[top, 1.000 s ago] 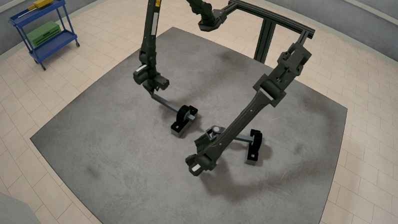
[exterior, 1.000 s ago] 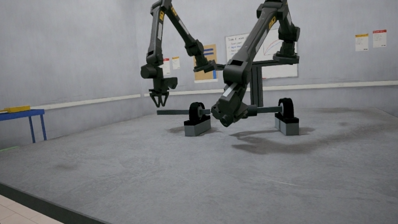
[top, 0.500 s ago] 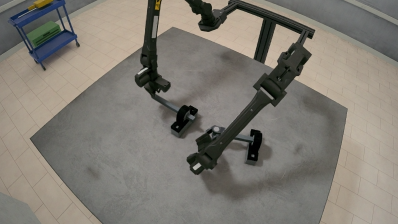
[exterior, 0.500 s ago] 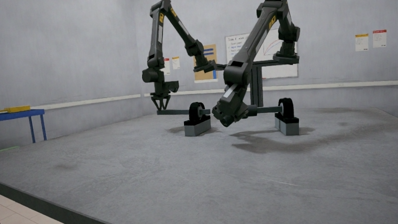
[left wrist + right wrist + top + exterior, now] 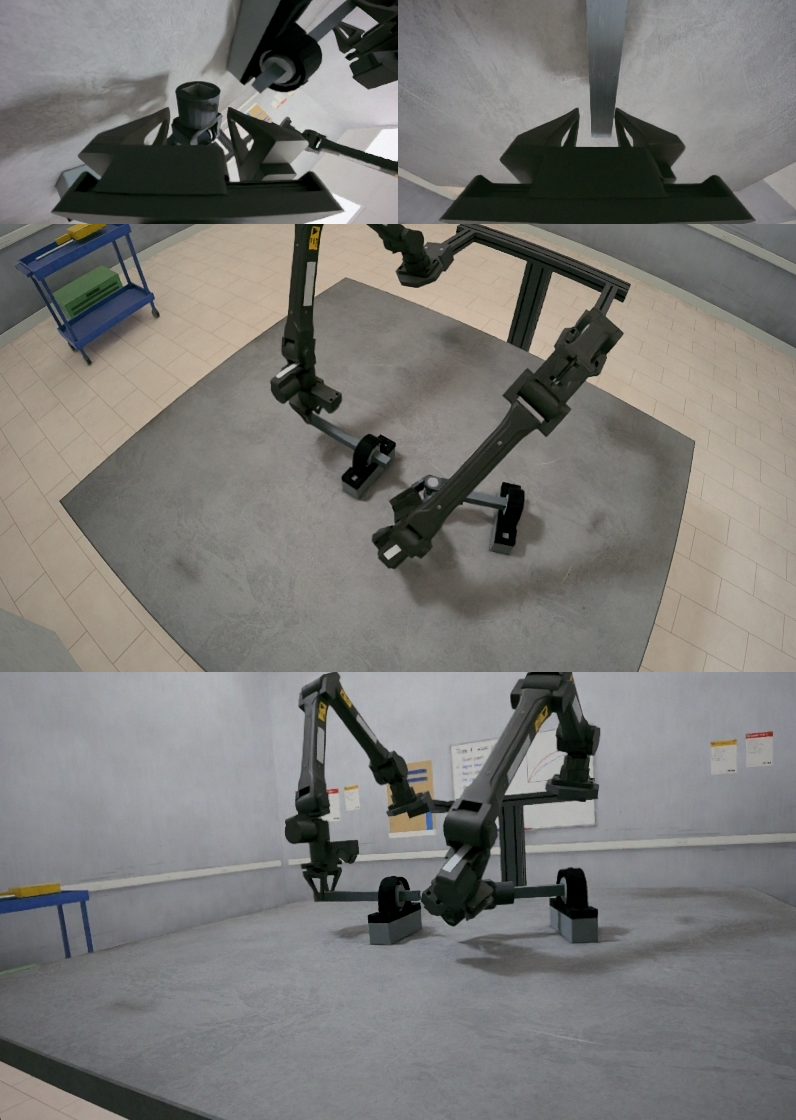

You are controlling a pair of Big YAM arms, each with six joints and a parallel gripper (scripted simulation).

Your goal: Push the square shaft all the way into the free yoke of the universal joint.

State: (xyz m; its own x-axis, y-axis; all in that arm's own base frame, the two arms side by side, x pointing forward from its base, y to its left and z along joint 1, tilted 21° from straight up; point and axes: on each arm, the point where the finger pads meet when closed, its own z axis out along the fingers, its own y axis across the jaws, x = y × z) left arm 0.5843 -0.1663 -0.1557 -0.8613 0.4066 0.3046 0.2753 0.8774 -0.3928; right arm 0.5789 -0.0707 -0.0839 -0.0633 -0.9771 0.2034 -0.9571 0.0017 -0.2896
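Note:
The square shaft (image 5: 339,434) is a grey bar resting in a black bearing block (image 5: 367,466). Its free outer end lies between the fingers of my right gripper (image 5: 309,416), which is open around it; the right wrist view shows the shaft (image 5: 605,65) ending between the fingertips with a small gap. The universal joint (image 5: 431,482) sits on a second shaft in another bearing block (image 5: 508,516). My left gripper (image 5: 198,111) is open and straddles the free yoke (image 5: 197,102), whose square hole points off to the side of the shaft's near end (image 5: 272,70). A gap separates shaft and yoke.
A dark metal frame (image 5: 529,307) stands at the back of the grey mat and carries both arms. A blue cart (image 5: 83,285) stands far off on the tiled floor. The left arm's forearm (image 5: 490,446) crosses above the joint's shaft.

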